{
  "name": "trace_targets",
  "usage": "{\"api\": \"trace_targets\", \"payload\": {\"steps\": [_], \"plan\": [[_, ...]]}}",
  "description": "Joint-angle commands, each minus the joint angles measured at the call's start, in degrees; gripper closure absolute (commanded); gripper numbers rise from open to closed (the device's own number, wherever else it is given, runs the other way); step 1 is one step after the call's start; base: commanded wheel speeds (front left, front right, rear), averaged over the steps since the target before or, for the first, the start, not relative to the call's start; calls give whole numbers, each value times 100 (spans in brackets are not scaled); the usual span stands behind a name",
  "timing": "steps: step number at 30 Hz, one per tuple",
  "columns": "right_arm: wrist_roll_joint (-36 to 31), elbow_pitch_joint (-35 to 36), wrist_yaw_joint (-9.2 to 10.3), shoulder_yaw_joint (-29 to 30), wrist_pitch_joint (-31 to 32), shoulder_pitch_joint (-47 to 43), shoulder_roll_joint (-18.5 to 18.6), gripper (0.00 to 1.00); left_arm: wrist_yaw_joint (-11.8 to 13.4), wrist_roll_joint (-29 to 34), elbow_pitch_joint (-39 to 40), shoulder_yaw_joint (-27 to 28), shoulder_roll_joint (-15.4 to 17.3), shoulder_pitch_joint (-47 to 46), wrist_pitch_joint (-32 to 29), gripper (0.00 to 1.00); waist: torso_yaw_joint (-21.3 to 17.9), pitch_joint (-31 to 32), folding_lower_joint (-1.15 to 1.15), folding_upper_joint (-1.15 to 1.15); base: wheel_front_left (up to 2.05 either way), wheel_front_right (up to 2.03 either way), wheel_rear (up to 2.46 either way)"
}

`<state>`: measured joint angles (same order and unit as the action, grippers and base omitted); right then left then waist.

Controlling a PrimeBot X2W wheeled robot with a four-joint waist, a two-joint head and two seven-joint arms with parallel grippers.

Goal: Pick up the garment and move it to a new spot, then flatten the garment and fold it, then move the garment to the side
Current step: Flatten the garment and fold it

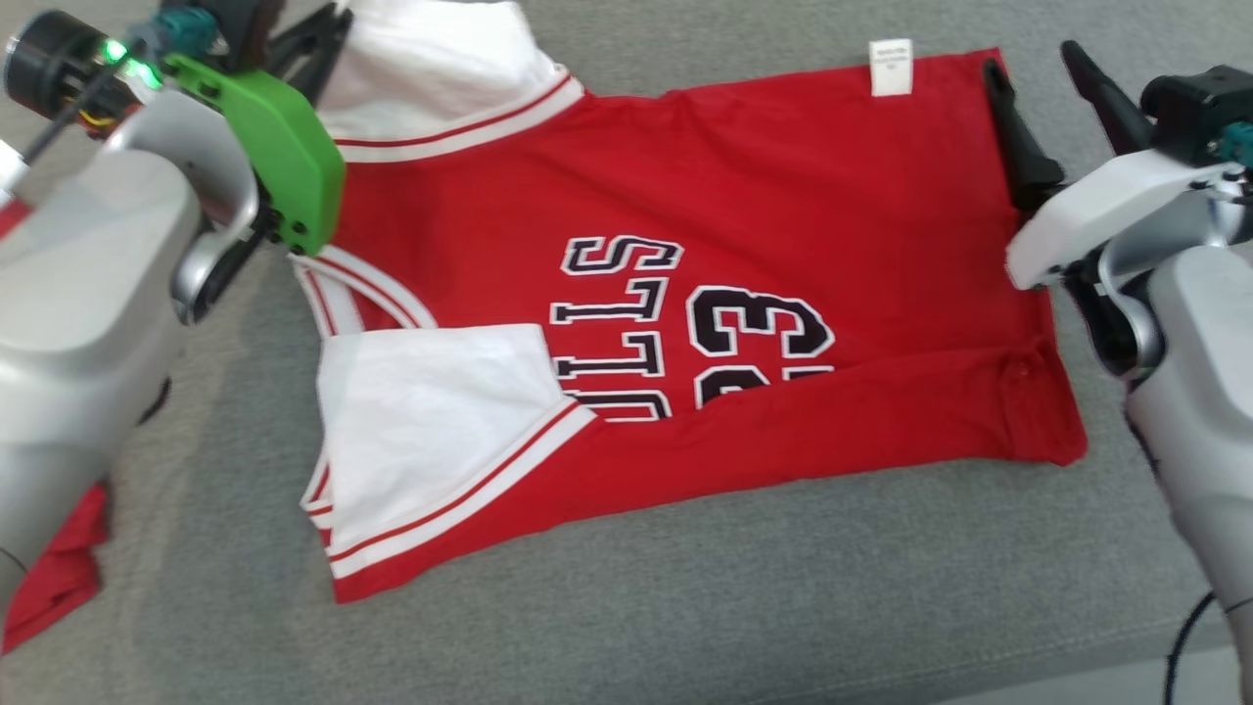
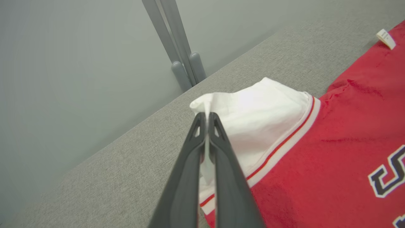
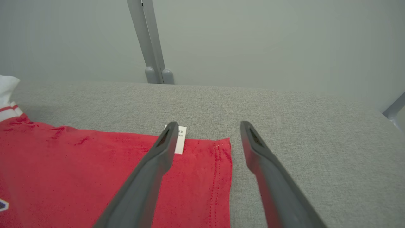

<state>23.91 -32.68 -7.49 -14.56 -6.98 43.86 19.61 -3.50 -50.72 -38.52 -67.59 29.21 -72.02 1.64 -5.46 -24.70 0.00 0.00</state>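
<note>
1. The red jersey (image 1: 744,215) lies spread on the grey cloth-covered desk (image 1: 685,607), sideways to the robot, with its white sleeves to the left and its hem to the right. It sits flat with few creases, so the move and the flattening look done.
2. The near long edge is turned up over the body and covers the lower part of the lettering and the number. I take this to be a first fold already made.
3. The left pincer (image 2: 205,115) is clamped together on the edge of the far white sleeve (image 2: 262,107), and a ridge of white cloth is pinched between its fingers.
4. The right pincer (image 3: 209,125) stands apart at the far hem corner (image 3: 221,158). One finger is over the red cloth beside the white label (image 1: 891,67) and the other is over bare desk, and it grips nothing yet.
5. Judging by this, the robot is partway through folding. The right side has yet to close on the hem, and the far edge has yet to be brought over.
6. Moving the folded jersey to the side remains undone.
</note>
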Motion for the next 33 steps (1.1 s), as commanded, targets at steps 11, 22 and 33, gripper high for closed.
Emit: {"api": "trace_targets", "payload": {"steps": [11,22,33], "plan": [[427,-1240,0,-494,733,581,824,0,498,161,1114,-94,3,514,296,100,897,158,0,0,0,0,0],[649,-1999,1,-1146,827,1113,1136,0,729,264,1759,-169,41,567,202,100,1022,-151,0,0,0,0,0],[1018,-2551,1,-1491,676,1500,1008,0,821,319,1925,-177,130,400,106,100,1038,-329,0,0,0,0,0]]}}
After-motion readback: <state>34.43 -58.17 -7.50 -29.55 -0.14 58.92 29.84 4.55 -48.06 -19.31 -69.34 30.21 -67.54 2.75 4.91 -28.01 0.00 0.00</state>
